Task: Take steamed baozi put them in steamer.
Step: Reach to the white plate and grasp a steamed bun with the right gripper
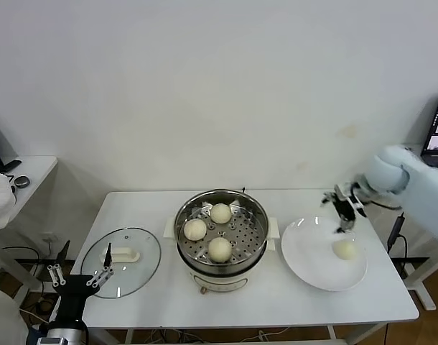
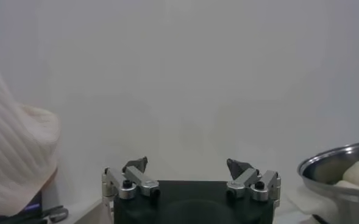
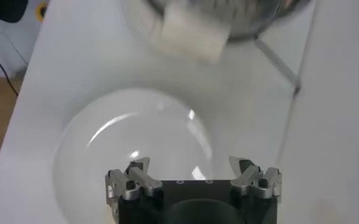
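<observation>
Nearest us, at the tabletop's [image 1: 276,302] front-left corner, we see the left end effector [image 1: 79,275] parked with fingers spread, holding nothing, beside the glass lid [image 1: 123,262]. At centre, the steamer [image 1: 221,231] holds three steamed baozi [image 1: 220,249]. On the white plate [image 1: 316,269] to the right lies a fourth baozi [image 1: 344,249]. Just behind it, above the plate's far rim, we see the right end effector [image 1: 342,208], fingers spread and empty, not touching the bun.

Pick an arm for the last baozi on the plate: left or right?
Right. The right hand hangs open above the far rim of the plate, with the last baozi just below it. The left hand sits off the table's left front corner, beyond the glass lid and the steamer.
</observation>
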Robot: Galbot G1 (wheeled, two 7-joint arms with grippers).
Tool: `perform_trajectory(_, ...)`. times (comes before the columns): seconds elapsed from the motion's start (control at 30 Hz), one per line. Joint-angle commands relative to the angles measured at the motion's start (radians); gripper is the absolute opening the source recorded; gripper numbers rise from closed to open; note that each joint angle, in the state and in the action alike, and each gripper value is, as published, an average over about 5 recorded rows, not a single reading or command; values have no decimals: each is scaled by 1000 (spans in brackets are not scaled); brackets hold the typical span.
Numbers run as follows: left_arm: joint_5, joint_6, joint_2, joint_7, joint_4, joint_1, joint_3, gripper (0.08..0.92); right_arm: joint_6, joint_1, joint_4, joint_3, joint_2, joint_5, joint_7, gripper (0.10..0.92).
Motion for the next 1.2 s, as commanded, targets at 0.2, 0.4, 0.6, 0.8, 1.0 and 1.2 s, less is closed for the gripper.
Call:
perform_trajectory(0.2,5,2,-3,1,6,8,0,823,72,-289,-285,272,117,-232,10,823)
perform_trajectory(0.4,6,3,-4,0,10,8,0,823,67,-293,-331,276,179,-258,15,823)
perform_trajectory(0.6,5,2,-5,0,13,5,0,823,65,-291,-360,278,212,-289,22,823)
perform_trajectory(0.8,5,2,-6,0,15,5,0,823,60,-300,-374,284,226,-297,25,823)
perform_trajectory(1.0,4,1,-6,-1,14,4,-2,823,48,-298,-376,291,234,-303,28,779)
perform_trajectory(1.2,3,1,-6,-1,11,6,-4,823,41,-287,-358,286,225,-297,26,624)
